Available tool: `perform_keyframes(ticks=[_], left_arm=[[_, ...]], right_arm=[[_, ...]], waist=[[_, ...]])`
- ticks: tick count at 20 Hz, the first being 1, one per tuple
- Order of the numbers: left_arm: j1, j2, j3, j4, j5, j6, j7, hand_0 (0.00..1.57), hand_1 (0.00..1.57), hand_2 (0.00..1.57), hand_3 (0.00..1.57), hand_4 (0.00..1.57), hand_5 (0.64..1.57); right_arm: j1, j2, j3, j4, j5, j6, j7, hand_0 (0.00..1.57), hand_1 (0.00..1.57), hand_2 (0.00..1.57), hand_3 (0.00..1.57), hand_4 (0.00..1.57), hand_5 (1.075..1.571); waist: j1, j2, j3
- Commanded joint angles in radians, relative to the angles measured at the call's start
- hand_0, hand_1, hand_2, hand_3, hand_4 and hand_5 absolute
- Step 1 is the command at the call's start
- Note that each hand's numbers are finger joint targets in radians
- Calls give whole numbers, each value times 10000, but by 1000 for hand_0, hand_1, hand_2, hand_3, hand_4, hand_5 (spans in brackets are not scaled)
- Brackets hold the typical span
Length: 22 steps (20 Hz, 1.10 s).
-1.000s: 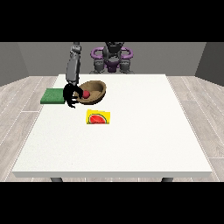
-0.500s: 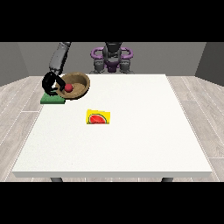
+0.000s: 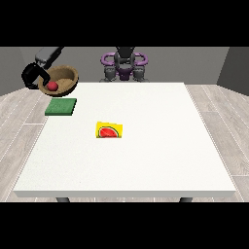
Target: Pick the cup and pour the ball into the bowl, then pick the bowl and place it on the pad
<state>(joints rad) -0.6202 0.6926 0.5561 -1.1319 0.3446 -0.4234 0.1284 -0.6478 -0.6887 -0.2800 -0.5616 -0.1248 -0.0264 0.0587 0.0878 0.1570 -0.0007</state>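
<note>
Bowl (image 3: 62,78): brown, wood-like, matt, faint grain on inner wall.
Ball (image 3: 52,86): red, smooth, slight sheen.
Pad (image 3: 61,107): green, flat, matt, cloth- or foam-like (which one, cannot tell).
Table (image 3: 146,160): white top, matt, finely speckled, smooth edge.
Card (image 3: 109,131): yellow, paper-like, printed watermelon slice, matt.
Hand at view's left (image 3: 33,74): black, plastic-like, dull finish.
Robot torso (image 3: 124,65): dark grey with purple rings, plastic-like, low gloss.
Floor (image 3: 221,116): pale wood-look planks, matt.

Watermelon card (image 3: 109,131) on white table (image 3: 146,160)
</note>
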Motion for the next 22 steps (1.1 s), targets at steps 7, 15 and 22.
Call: perform_keyframes(ticks=[7, 15, 22], left_arm=[[861, 464, 211, 817, 30, -524, -967, 0, 0, 0, 0, 1211, 1554], [1023, 808, 543, 1306, -4, -765, -2335, 0, 0, 0, 0, 1206, 1555], [1063, 392, 10, 707, -107, -85, -1666, 0, 0, 0, 0, 1199, 1558]], right_arm=[[396, -151, -70, -219, -16, 553, 178, 1571, 1571, 1571, 461, 1109, 1567], [617, 847, -464, -71, -377, 21, -681, 1571, 1571, 1571, 450, 1052, 1569], [686, 441, -1018, 402, -904, 691, -540, 1571, 1571, 1571, 600, 992, 1571]], waist=[[-411, -129, 4], [-238, 786, 7], [-514, 279, 16]])
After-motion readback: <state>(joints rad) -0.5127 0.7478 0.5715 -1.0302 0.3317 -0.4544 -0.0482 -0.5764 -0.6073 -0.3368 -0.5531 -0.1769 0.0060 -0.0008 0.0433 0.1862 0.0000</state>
